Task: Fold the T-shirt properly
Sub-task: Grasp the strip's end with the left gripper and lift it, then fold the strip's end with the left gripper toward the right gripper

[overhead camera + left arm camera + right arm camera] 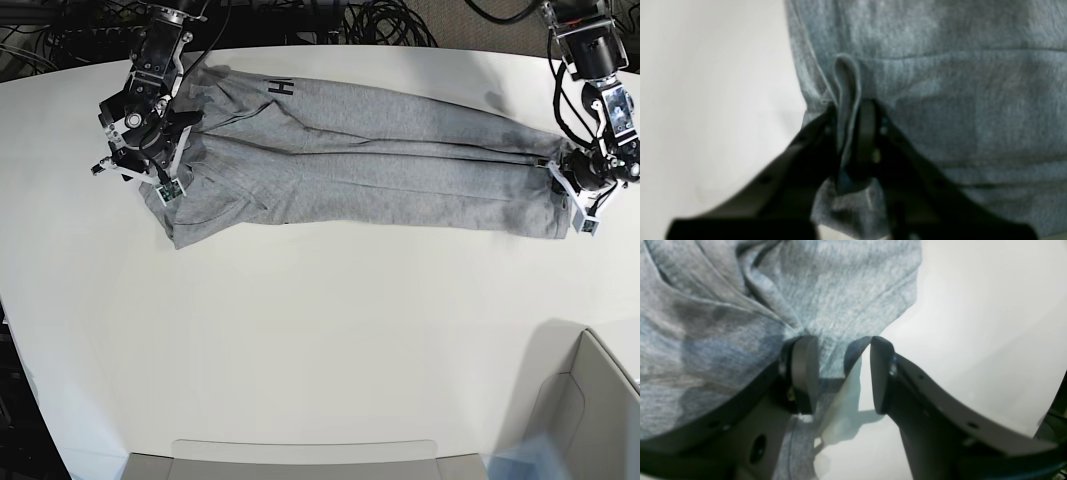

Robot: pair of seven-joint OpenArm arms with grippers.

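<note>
The grey T-shirt (380, 150) lies as a long folded strip across the far part of the white table (320, 330), with a bit of black lettering (282, 88) showing near its left end. My left gripper (850, 133) is shut on a pinched fold of the T-shirt (957, 83) at the strip's right end (572, 190). My right gripper (841, 373) stands open at the strip's left end (165, 180). An edge of the T-shirt (723, 323) lies between its fingers (803, 373), with bare table showing in the gap.
A grey bin (600, 400) stands at the near right corner. A flat grey tray (300, 455) sits at the table's near edge. Black cables (380, 20) run behind the far edge of the table.
</note>
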